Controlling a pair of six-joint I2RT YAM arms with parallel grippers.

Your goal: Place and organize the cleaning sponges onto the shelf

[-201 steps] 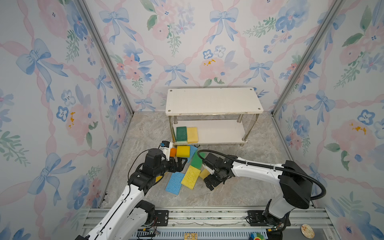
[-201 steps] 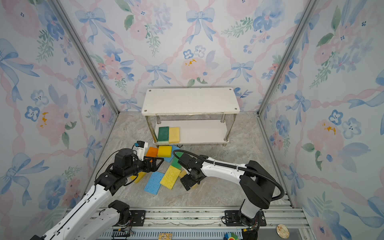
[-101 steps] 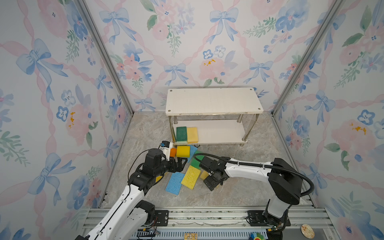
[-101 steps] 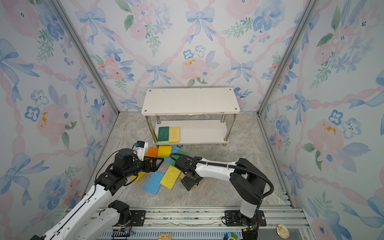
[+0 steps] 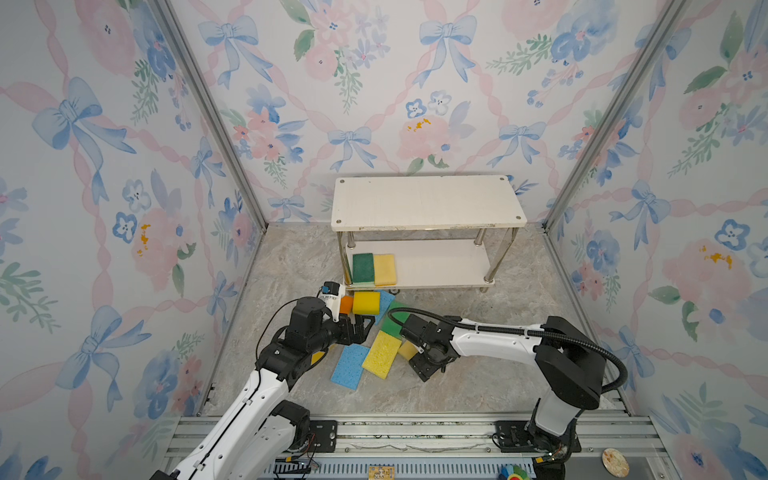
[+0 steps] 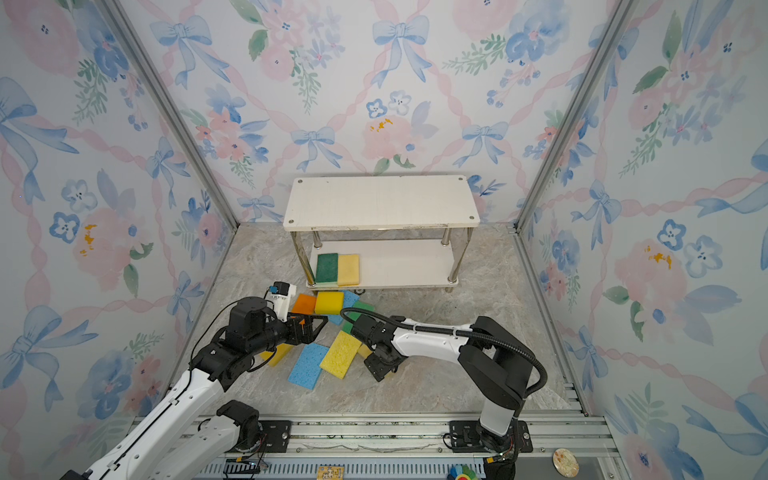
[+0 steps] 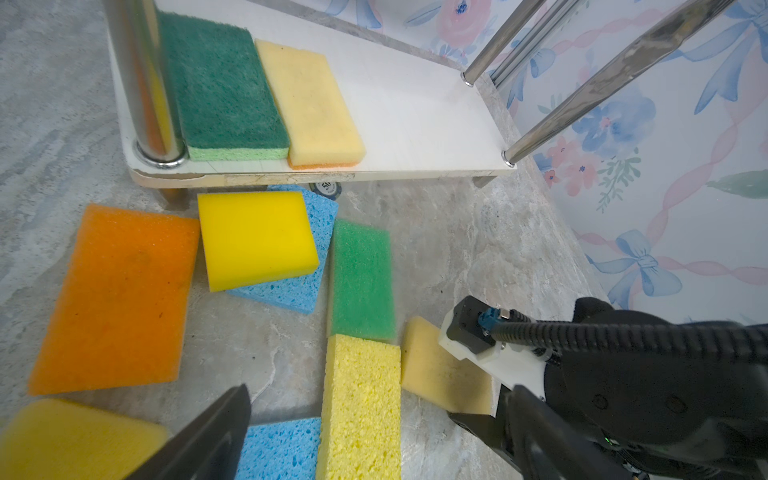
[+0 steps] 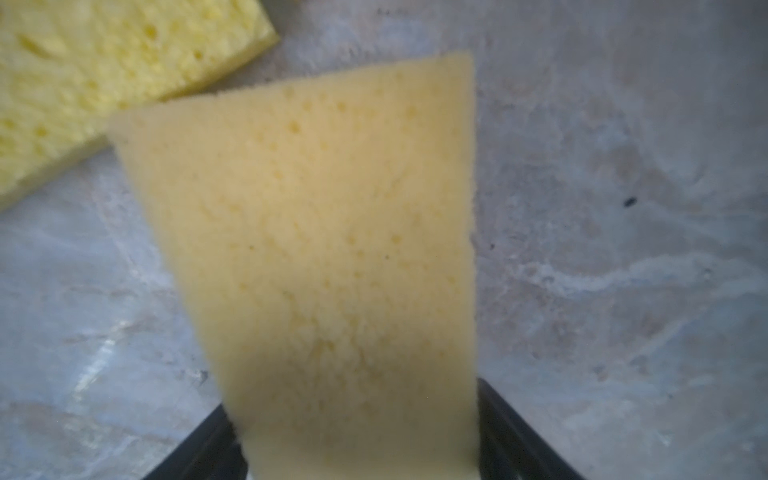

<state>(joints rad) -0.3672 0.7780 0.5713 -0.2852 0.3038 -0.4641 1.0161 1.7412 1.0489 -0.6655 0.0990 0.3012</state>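
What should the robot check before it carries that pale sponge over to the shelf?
1. The pale tan sponge sits between the jaws of the right gripper: ok.
2. Jaws squeezing it firmly: cannot tell.
3. Nothing lies on top of it; the porous yellow sponge is only beside it: ok.
4. The shelf has bare room on its lower board, next to the pale yellow sponge: ok.
5. The left gripper is open, empty and off to the side: ok.
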